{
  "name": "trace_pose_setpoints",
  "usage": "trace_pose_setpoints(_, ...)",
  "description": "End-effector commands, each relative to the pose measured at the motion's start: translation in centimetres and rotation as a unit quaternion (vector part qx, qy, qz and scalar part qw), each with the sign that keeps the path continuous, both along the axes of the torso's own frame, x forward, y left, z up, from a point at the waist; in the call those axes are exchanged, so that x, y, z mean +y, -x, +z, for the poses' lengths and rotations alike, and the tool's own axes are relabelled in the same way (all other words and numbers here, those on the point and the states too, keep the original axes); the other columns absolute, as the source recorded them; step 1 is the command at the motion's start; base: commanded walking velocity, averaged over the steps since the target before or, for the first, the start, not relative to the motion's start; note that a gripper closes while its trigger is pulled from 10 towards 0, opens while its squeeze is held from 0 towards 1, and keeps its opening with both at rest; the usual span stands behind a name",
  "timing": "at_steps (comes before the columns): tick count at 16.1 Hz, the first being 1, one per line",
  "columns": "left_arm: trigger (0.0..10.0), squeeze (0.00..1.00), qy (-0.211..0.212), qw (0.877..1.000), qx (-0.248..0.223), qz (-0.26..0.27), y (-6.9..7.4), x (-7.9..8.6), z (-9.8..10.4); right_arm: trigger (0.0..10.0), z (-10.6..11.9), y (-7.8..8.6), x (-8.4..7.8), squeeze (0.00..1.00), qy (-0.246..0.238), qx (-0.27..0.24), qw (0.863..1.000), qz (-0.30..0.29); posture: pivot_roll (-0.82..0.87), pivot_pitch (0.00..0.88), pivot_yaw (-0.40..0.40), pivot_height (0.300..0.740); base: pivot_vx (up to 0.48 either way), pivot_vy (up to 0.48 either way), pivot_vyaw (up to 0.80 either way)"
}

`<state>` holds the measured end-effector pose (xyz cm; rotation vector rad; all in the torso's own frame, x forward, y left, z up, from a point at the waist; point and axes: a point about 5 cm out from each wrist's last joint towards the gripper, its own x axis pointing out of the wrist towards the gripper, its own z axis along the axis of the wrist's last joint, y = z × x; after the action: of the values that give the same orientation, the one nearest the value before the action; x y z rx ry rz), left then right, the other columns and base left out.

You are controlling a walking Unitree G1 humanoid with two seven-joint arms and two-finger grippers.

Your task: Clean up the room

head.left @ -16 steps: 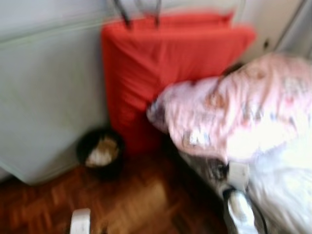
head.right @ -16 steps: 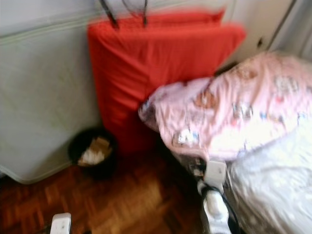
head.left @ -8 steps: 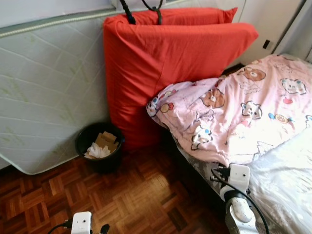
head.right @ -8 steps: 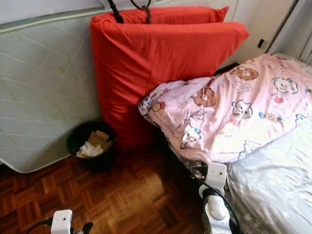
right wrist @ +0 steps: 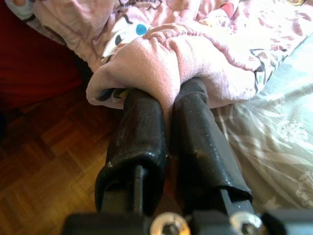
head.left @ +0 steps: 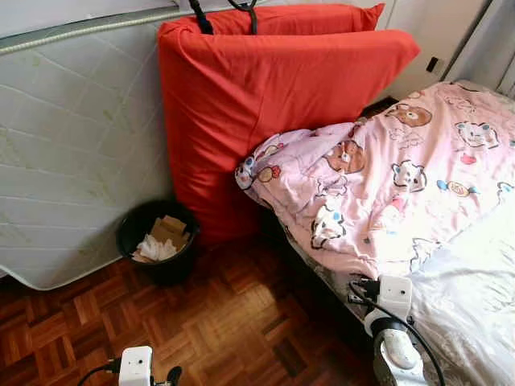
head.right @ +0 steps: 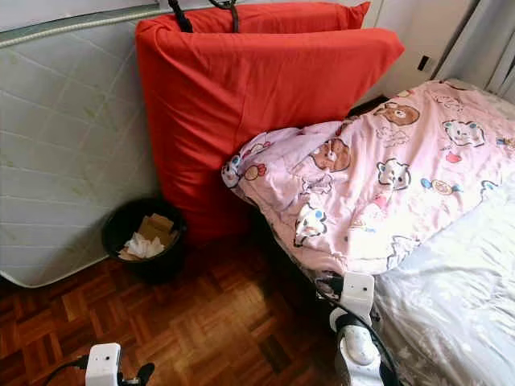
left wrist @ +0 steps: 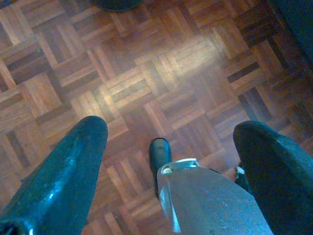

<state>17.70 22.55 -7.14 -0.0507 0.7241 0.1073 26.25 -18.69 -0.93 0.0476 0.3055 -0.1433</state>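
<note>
We see the right gripper (right wrist: pixel 168 95) at the near edge of the bed, its two black fingers (right wrist: pixel 139 132) pressed together on a fold of the pink cartoon blanket (head.left: pixel 386 181). The pinched fold is the blanket's lower hem, bunched where it hangs over the side of the mattress. The blanket lies crumpled across the upper part of the bed, its left corner drooping toward the floor beside the red cushion (head.left: pixel 265 104). Below it the pale grey sheet (head.left: pixel 475 297) is exposed down to the bed's edge.

The left gripper (left wrist: pixel 171 147) hangs low over the parquet floor (head.left: pixel 217 322), fingers spread wide apart with nothing between them. In the left wrist view a silver arm part and a small dark tip sit between the fingers, with bare wood beyond them.

The red cushion stands upright against the wall, its top edge folded over and black straps at the top. Just left of it a quilted white mattress (head.left: pixel 72 137) leans on its long edge, its lower corner touching the floor. The black waste bin (head.left: pixel 157 241) sits in the nook between mattress and cushion, with paper scraps inside. The parquet in front of the bin up to the bed frame is open floor, in a sunlit patch.
</note>
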Motion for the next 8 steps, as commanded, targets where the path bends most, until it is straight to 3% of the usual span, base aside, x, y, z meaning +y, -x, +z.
trace_pose_setpoints(1, 10.0, 0.0, 0.001, 1.0, 0.017, -0.007, 0.6, -0.1, -0.4, 10.0, -0.4, 0.2, 0.1, 0.0, -0.002, 0.014, 1.0, 0.005, -0.05, 0.106, -0.056, 0.74, 0.0, 0.0, 0.0)
trace_pose_setpoints(2, 10.0, 0.0, 0.001, 1.0, 0.017, -0.007, 0.6, -0.1, -0.4, 10.0, -0.6, 0.3, 0.1, 0.23, -0.002, 0.021, 1.0, 0.009, -0.05, 0.106, -0.056, 0.74, 0.0, 0.0, 0.0)
trace_pose_setpoints(3, 10.0, 0.0, 0.001, 1.0, 0.017, -0.007, 0.6, -0.1, -0.4, 10.0, -0.7, 0.4, 0.2, 0.93, -0.001, 0.027, 1.0, 0.012, -0.05, 0.106, -0.056, 0.74, 0.0, 0.0, 0.0)
trace_pose_setpoints(4, 10.0, 0.0, 0.001, 1.0, 0.017, -0.007, 0.6, -0.1, -0.4, 10.0, -0.7, 0.4, 0.2, 0.93, -0.001, 0.027, 1.0, 0.012, -0.05, 0.106, -0.056, 0.74, 0.0, 0.0, 0.0)
trace_pose_setpoints(5, 10.0, 0.0, 0.001, 1.0, 0.017, -0.007, 0.5, -0.1, -0.4, 10.0, -1.0, 0.6, 0.3, 1.0, -0.002, 0.037, 0.999, 0.017, -0.05, 0.109, -0.056, 0.74, 0.0, 0.0, 0.0)
trace_pose_setpoints(8, 10.0, 0.0, 0.001, 1.0, 0.017, -0.006, 0.5, -0.1, -0.3, 10.0, -1.8, 1.2, 0.5, 1.0, -0.002, 0.065, 0.998, 0.026, -0.05, 0.11, -0.056, 0.74, 0.0, 0.0, 0.0)
